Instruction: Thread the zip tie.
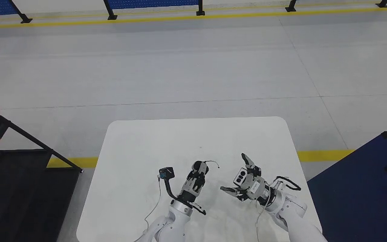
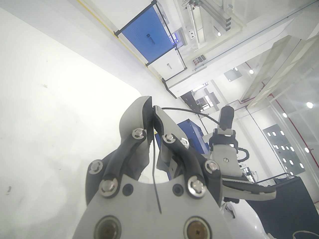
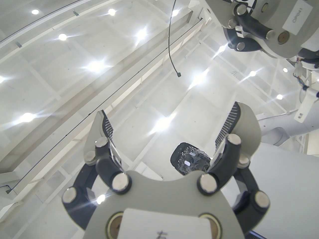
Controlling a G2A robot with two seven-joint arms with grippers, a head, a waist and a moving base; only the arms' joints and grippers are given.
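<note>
Fingers (image 1: pixel 198 170) of the left gripper (image 1: pixel 202 165) pinch the zip tie (image 1: pixel 211 162) in the top view. Its free end arcs toward the spread right gripper (image 1: pixel 236 174) just beside it. From the left wrist, the tie's long axis runs up between the clamped pads, then bends past their tips toward the right gripper, where its end blurs against a finger. From the right wrist, the tie's head dangles ahead of the gaping fingers, untouched, and its upper stretch is cut off.

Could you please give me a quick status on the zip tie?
Left gripper shut on zip tie, not yet threaded. Right gripper open, apart from it. Only the tie's free end between them.
</note>
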